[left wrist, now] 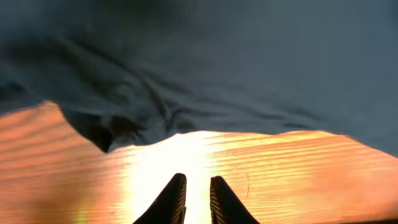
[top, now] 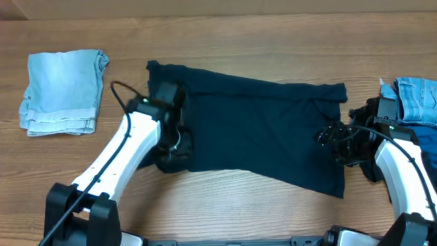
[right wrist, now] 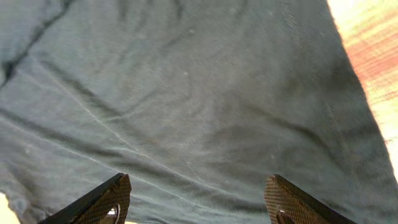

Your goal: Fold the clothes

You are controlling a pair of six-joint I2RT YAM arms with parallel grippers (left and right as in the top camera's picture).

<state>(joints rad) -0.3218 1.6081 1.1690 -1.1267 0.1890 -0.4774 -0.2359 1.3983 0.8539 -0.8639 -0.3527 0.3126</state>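
A dark navy garment (top: 252, 130) lies spread flat across the middle of the table. My left gripper (top: 172, 147) is at its bunched lower-left corner. In the left wrist view the left gripper (left wrist: 198, 178) is over bare wood, its fingers only a narrow gap apart with nothing between them, and the garment's rumpled edge (left wrist: 143, 118) lies just ahead. My right gripper (top: 332, 140) hovers over the garment's right end. In the right wrist view the right gripper (right wrist: 198, 179) is wide open over the dark cloth (right wrist: 199, 93), holding nothing.
A folded light-blue denim piece (top: 61, 92) lies at the far left. More light-blue denim (top: 416, 99) sits at the right edge, behind the right arm. Bare wooden table (top: 225, 198) runs along the front.
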